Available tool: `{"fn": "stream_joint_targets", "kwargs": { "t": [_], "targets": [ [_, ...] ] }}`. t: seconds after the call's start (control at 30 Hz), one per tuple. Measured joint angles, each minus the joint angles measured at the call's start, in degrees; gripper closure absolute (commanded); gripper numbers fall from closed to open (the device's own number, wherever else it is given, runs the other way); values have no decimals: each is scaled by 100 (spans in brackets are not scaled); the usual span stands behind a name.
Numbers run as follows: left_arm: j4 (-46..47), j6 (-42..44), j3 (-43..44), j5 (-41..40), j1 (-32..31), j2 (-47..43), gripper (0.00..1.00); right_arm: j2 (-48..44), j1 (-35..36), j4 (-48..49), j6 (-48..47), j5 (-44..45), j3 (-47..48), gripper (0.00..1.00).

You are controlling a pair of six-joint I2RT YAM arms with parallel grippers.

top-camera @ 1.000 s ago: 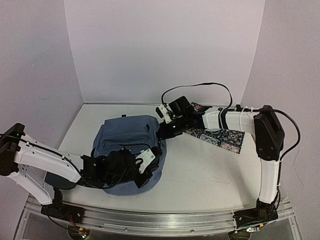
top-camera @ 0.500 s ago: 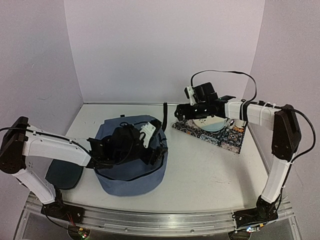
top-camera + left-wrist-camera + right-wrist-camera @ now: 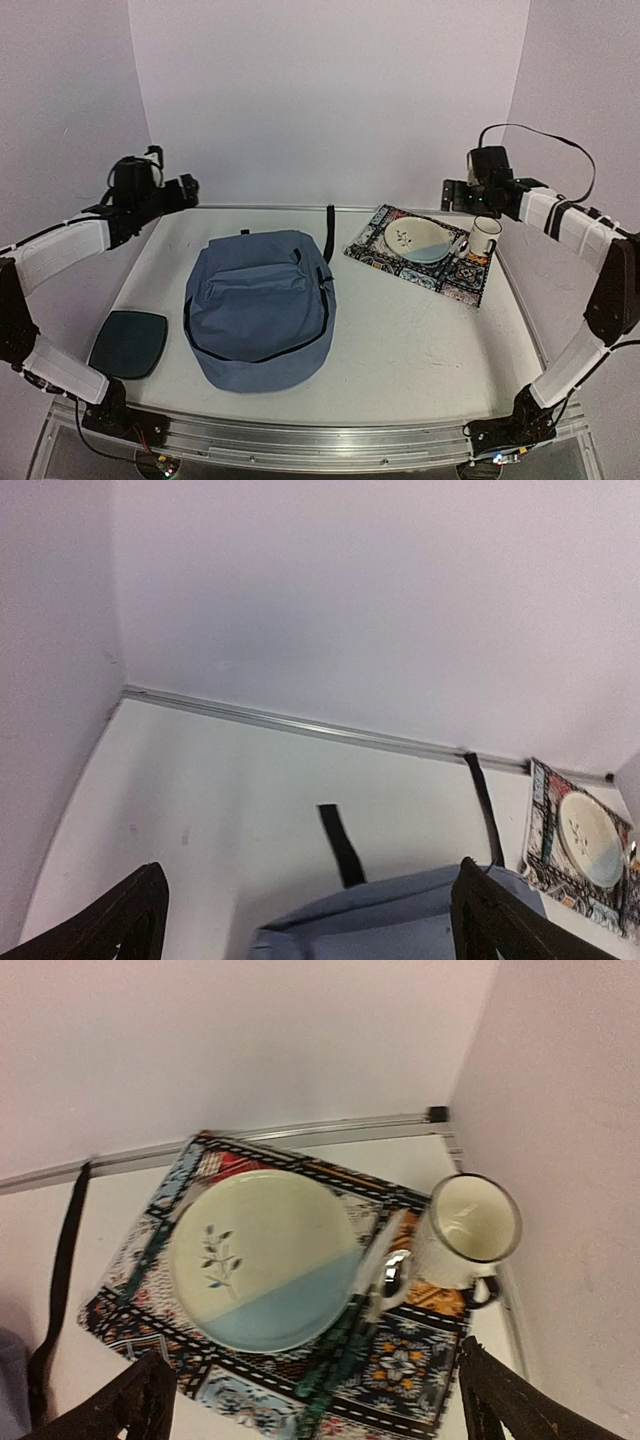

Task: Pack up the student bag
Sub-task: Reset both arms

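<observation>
**Bag flat left of centre, both sets of fingers raised and empty**

The student bag [image 3: 258,310] is laid flat on the tabletop [image 3: 420,340], left of centre. Its long axis runs from the near edge toward the back wall. A black strap [image 3: 328,228] is stretched out from its far right corner toward that wall. No opening is seen from above, and whether the zipper is closed cannot be told.

The left fingers [image 3: 135,920] are held spread wide apart with nothing between them, raised over the far left corner of the tabletop. In the left wrist view the bag's far edge is seen low in the frame between them. The bag is therefore placed below them, toward the near edge and to the right.

The right fingers [image 3: 500,1405] are likewise spread apart and empty, raised over the far right corner. A patterned placemat [image 3: 410,1365] is seen beneath them, on which a plate [image 3: 260,1260], a mug [image 3: 465,1230] and a spoon [image 3: 395,1272] are set. This placemat lies between the right fingers and the bag, which are well apart.

A dark teal pad [image 3: 128,343] is laid beside the bag's left side, near the front left corner.

The left arm is judged the nearer to the bag, so its far end would be reached first from that side. Any item for packing would have to be carried leftward by the right arm.
</observation>
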Motion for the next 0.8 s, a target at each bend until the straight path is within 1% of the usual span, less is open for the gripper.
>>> {"fn": "stream_joint_targets", "kwargs": {
  "t": [0.13,0.17,0.23,0.37,0.53,0.67,0.8],
  "targets": [
    [-456,-265,-115,581,1642,-695,0,-819,-410,-167,-100,494,-428,2],
    [-595,-272,-121,633,1946,-899,0,-1059,-443,-188,-167,627,-520,2],
    [-833,-230,-116,659,2219,-1279,0,-1543,-451,-237,-314,876,-661,2],
    [-1356,-3,113,636,2201,-1849,0,-2527,-442,-327,-572,1218,-821,2],
    [-1740,368,558,460,2177,-2472,0,-3557,-442,-400,-861,1403,-974,2],
    [-1797,727,1069,290,2177,-2958,0,-4108,-442,-488,-1043,1415,-1023,2],
    [-1760,918,1409,138,2172,-3325,0,-4462,-442,-518,-1149,1346,-1024,2]
  ]
}}
